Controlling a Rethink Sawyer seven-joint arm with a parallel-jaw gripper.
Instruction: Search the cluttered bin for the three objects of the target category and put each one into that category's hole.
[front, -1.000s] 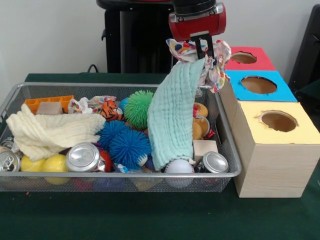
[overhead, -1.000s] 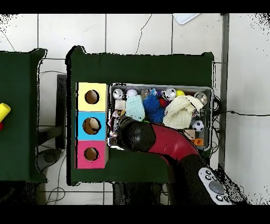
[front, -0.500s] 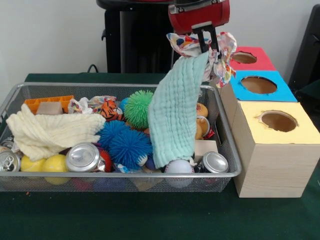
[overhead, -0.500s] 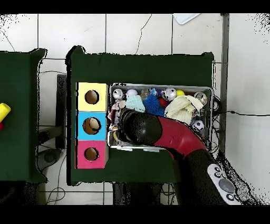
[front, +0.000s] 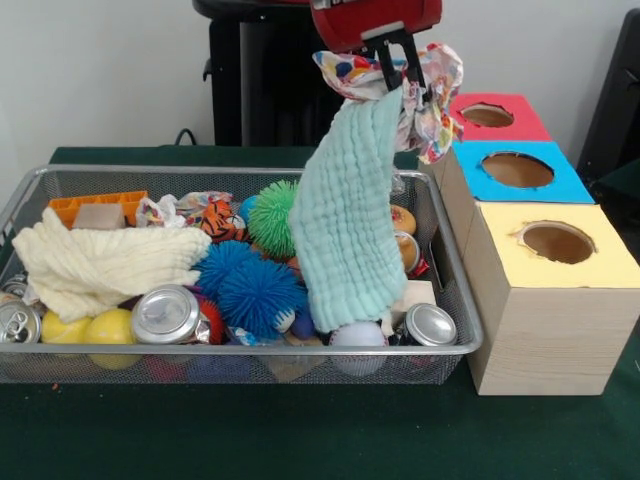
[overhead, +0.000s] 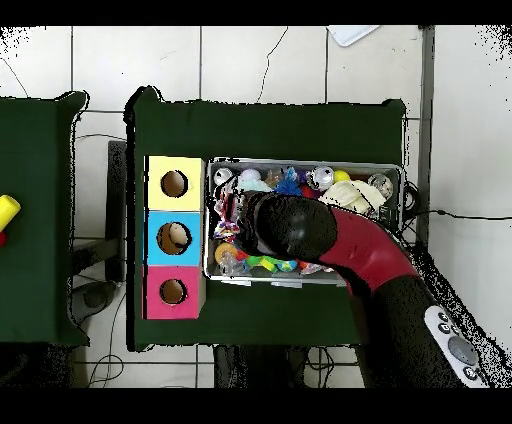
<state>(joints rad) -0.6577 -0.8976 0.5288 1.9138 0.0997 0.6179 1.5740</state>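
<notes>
My gripper (front: 398, 72) hangs high over the right end of the wire bin (front: 240, 352), shut on two cloths at once. A mint green cloth (front: 345, 220) drapes down from the fingers, and its lower end still reaches the balls and cans in the bin. A colourful patterned cloth (front: 435, 110) bunches around the fingers and hangs to the right. A cream knitted cloth (front: 100, 265) lies across the left of the bin. In the overhead view the arm (overhead: 300, 228) covers the gripper; the patterned cloth (overhead: 224, 215) shows beside it.
Three boxes stand right of the bin, with a yellow hole (front: 557, 242), a blue hole (front: 517, 169) and a red hole (front: 487, 115). The bin holds blue and green spiky balls (front: 258, 290), cans (front: 165, 313), yellow balls, a tiger toy and an orange block.
The gripper has risen and drifted slightly left in the front view, drawing both cloths higher. The mint cloth's lower end still rests on the bin's front contents.
</notes>
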